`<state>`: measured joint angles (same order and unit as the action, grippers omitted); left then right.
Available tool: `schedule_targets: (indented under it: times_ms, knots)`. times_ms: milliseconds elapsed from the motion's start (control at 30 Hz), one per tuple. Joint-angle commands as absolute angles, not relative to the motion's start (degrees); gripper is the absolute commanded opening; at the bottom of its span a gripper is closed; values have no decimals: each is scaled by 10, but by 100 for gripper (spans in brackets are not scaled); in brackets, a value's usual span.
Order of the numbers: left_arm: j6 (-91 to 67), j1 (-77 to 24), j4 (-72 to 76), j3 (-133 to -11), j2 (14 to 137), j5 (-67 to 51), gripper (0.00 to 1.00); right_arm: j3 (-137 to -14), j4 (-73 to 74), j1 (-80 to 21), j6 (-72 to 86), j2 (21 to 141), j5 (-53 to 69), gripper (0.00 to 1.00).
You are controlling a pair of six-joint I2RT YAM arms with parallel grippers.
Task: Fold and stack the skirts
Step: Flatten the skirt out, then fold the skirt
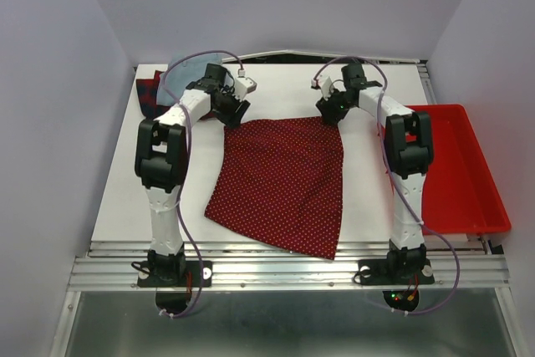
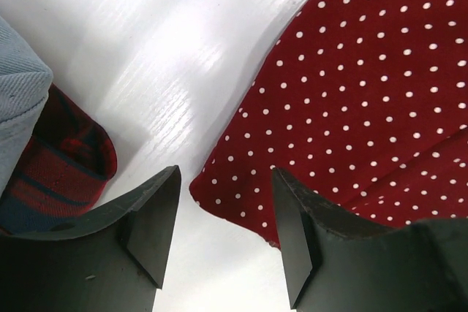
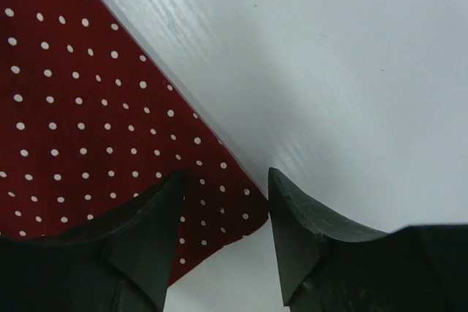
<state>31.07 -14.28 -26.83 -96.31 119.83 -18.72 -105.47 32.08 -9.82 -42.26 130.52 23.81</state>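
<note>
Red dotted skirt (image 1: 280,181) lies flat on the tabletop (image 1: 368,198) from above. Our left tool (image 2: 225,180) straddles its far-left corner, jaws apart, empty; the right tool (image 3: 225,177) likewise at the far-right. We should pinch both hems together, lifting evenly.

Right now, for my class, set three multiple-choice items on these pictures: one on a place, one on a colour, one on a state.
1. Where on the table is the tray? A. right side B. left side C. middle
2. What colour are the dots on the spread skirt? A. yellow B. white C. black
3. How is the left gripper? A. shut on the tray B. shut on the skirt C. open
Answers: A, it lies along the right side; B, white dots cover dark red cloth; C, its fingers stand apart.
</note>
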Motion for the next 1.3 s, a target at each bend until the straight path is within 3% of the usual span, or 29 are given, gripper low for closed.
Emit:
schedule_targets:
  times_ms: [0,367,400,567,667,767,1033,1267]
  knots:
    - [319,-131,-276,-990,1210,-193,64,-1078,340,-98,-463,1337,270,50]
    - [355,-108,-311,-1008,1245,-198,49,-1098,365,-91,-497,1354,258,10]
    - [357,-108,-312,-1001,1245,-204,48,-1101,368,-91,-497,1355,258,1]
    - [363,-109,-323,-1002,1251,-227,28,-1120,371,-91,-497,1354,244,1]
    - [363,-109,-325,-1011,1247,-247,8,-1148,365,-86,-492,1354,234,1]
    - [353,-110,-322,-1027,1239,-258,0,-1174,347,-80,-472,1357,221,1]
    - [312,-110,-236,-1039,1180,-218,0,-1279,312,-75,-425,1361,178,1]
    - [330,-110,-174,-996,1107,-200,0,-1266,310,-75,-417,1285,188,1]
